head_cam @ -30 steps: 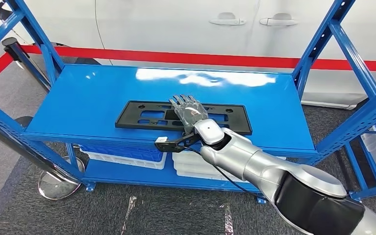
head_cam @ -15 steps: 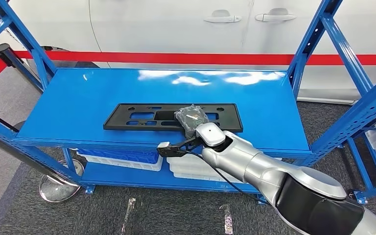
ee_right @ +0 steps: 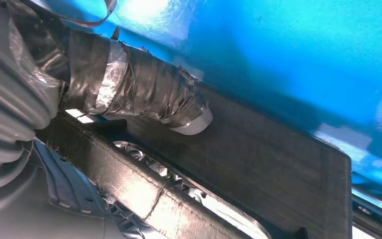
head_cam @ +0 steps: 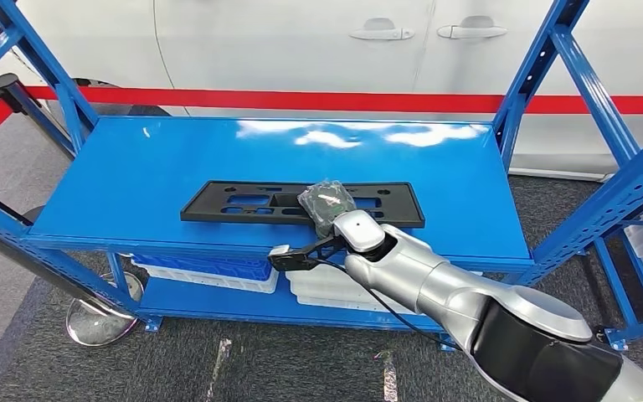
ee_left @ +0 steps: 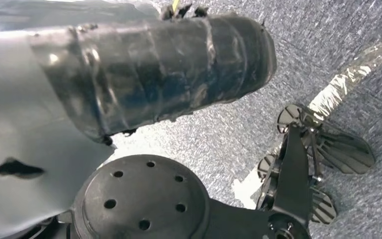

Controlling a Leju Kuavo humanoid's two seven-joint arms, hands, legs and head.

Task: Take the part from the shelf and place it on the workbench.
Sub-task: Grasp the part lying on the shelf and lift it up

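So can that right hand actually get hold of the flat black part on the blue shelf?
Probably yes. The right hand already lies on the black part near its front edge, fingers curled over it, and nothing on the shelf blocks it.

An automotive workshop or assembly hall: blue steel shelving (head_cam: 301,163) with stacked parts bins (head_cam: 218,270), a white car body (head_cam: 318,42) behind a red barrier belt (head_cam: 318,100), grey carpeted floor (head_cam: 285,364).

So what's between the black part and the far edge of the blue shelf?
Nothing: in the head view, bare blue shelf surface with light glare runs from the black part to the far edge.
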